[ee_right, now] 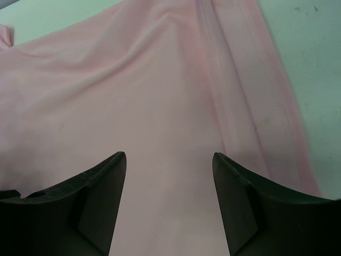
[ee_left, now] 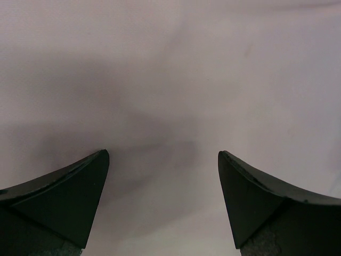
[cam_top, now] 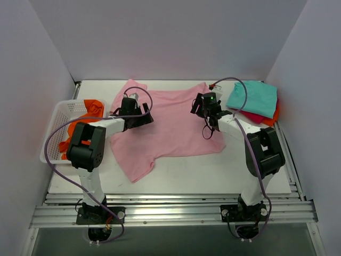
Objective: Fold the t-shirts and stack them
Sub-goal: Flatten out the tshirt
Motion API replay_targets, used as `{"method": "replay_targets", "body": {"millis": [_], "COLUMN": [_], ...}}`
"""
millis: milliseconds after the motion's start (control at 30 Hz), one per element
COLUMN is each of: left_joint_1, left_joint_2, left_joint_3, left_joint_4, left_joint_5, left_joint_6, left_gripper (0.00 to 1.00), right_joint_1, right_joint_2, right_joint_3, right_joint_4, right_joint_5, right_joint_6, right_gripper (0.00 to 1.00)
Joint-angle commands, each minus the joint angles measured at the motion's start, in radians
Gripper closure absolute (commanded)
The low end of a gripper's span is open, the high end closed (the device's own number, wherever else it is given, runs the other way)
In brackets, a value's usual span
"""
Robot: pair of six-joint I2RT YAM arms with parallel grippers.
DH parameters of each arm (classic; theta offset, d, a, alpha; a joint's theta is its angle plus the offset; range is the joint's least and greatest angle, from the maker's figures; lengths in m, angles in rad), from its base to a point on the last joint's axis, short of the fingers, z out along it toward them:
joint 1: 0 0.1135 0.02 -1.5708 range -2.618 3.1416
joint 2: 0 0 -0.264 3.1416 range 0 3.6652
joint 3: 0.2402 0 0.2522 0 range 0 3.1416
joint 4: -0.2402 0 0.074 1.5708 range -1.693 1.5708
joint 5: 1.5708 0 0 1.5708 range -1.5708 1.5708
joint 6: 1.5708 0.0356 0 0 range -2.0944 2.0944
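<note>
Top external view: the pink t-shirt (cam_top: 170,128) lies spread mid-counter (cam_top: 213,170), long axis left-right, hem at the right. The left end effector (cam_top: 139,114) is over its left part and the right end effector (cam_top: 202,109) is near the hem. The left is wide open, the right part open, and both are empty.

From my overhead camera I see a white table (cam_top: 202,172) boxed in on three sides by plain panels. The back wall (cam_top: 170,37) is a pale grey-lilac, smooth and unmarked. The left wall (cam_top: 26,80) and the right wall (cam_top: 319,64) are the same flat colour and slant inward toward it. Silver metal rails (cam_top: 176,209), ribbed lengthwise, run along the table's near edge. Below them I can make out a dark grey strip of floor (cam_top: 176,242). The light is soft and even, casting only faint shadows on the tabletop. My right wrist camera shows a pale corner of tabletop with a few faint dark marks (ee_right: 305,9).
</note>
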Motion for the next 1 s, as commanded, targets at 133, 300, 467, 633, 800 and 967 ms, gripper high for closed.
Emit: {"method": "replay_targets", "body": {"millis": [133,300,467,633,800,967], "left_joint_1": [0.042,0.042,0.042,0.042,0.042,0.042], "left_joint_2": [-0.021,-0.027,-0.018,-0.026,-0.023,-0.024], "left_joint_3": [-0.026,-0.027,-0.029,-0.036,-0.035,-0.038], "left_joint_4": [-0.158,-0.160,-0.151,-0.141,-0.140,-0.138], "left_joint_5": [-0.156,-0.167,-0.159,-0.150,-0.145,-0.147], "left_joint_6": [0.014,0.009,0.012,0.015,0.020,0.018], "left_gripper": [0.05,0.05,0.06,0.06,0.07,0.07], "right_joint_1": [-0.025,-0.024,-0.007,0.034,0.041,0.033], "right_joint_2": [-0.042,-0.010,0.073,0.212,0.327,0.371], "right_joint_3": [0.000,0.027,0.086,0.186,0.252,0.275], "right_joint_4": [0.015,0.023,0.069,0.081,0.078,0.066], "right_joint_5": [0.025,0.000,-0.049,-0.095,-0.122,-0.112], "right_joint_6": [-0.010,-0.003,0.019,0.039,0.054,0.042], "right_gripper": [0.39,0.39,0.40,0.68,0.95,0.98]}}
